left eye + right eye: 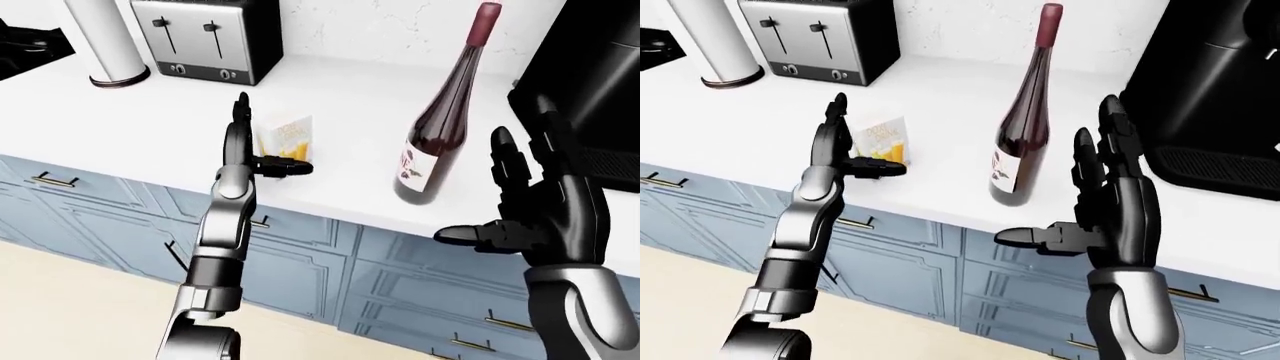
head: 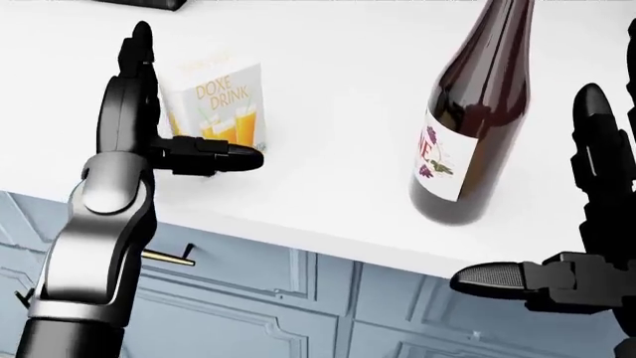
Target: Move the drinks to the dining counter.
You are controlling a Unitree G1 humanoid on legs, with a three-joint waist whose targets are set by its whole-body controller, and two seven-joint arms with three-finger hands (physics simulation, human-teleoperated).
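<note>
Small white juice carton printed "DOXE DRINK" with orange glasses (image 2: 221,104), upright, upper left of the head view, partly hidden at its left edge and lower part. Tall dark glass wine bottle with red foil cap and white grape label (image 1: 442,124), upright, right of centre in the left-eye view, well apart from the carton.

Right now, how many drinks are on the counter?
2. The juice carton stands beside the left hand. The wine bottle stands between both hands, nearer the right hand.
</note>
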